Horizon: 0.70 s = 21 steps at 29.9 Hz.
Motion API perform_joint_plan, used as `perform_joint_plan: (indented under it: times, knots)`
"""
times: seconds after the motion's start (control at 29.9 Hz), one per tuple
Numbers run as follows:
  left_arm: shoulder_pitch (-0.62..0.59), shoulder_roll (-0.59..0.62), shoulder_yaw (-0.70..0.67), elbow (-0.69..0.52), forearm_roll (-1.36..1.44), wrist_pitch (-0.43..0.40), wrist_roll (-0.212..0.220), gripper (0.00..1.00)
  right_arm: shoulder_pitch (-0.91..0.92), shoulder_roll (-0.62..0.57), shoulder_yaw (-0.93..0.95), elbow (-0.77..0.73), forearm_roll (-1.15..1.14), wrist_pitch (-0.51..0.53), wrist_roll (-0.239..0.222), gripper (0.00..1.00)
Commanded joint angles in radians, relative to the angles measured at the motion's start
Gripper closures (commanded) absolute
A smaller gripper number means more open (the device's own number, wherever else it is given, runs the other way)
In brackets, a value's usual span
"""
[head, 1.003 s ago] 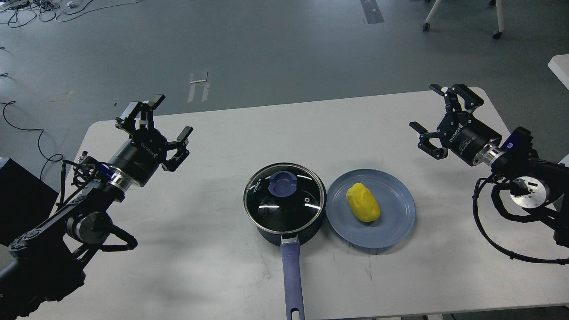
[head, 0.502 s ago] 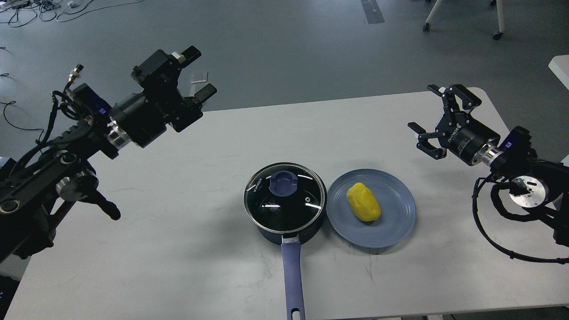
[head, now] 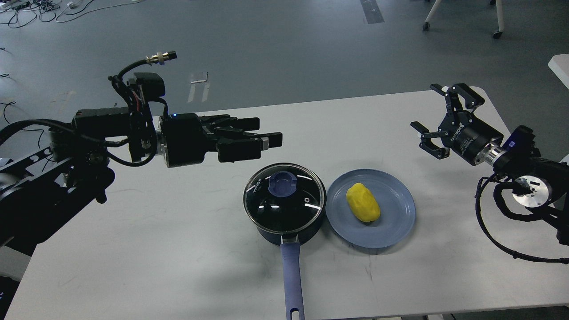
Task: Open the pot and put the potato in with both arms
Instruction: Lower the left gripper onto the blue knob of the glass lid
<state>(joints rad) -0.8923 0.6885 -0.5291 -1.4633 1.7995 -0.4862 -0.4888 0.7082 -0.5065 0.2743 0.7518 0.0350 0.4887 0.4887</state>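
Observation:
The dark navy pot (head: 284, 205) stands at the table's middle with its glass lid on, blue knob (head: 282, 183) up and long periwinkle handle (head: 292, 280) pointing toward me. The yellow potato (head: 363, 202) lies on a flat blue plate (head: 391, 222) just right of the pot. My left gripper (head: 262, 135) is held level above the table, up and left of the lid, fingers pointing right, open and empty. My right gripper (head: 438, 120) is open and empty near the table's far right, well away from the potato.
The white table (head: 178, 249) has rounded far corners. Beyond it is grey floor with cables at the top left and chair legs (head: 462, 20) at the top right. A white surface edge (head: 561, 66) shows at the far right.
My left arm has swung right and turned level, bringing its gripper from the table's left side to just up-left of the pot lid. The right arm has barely moved.

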Motion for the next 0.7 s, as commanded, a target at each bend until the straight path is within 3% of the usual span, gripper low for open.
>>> perform_joint_plan:
  times: [0.0,0.2,0.67]
  knots:
    - [-0.022,-0.03,0.05,0.014,0.13,0.009,0.0,0.03,-0.001,0.003,-0.001,0.0,-0.001,0.0,0.0,0.0]
    - [-0.057,-0.061,0.136,0.073,0.245,0.052,0.0,0.02,-0.001,0.002,-0.003,0.001,-0.004,0.0,0.0,0.0]
    - [-0.05,-0.103,0.209,0.089,0.236,0.052,0.0,0.02,-0.007,-0.009,-0.003,0.006,-0.006,0.0,0.0,0.0]
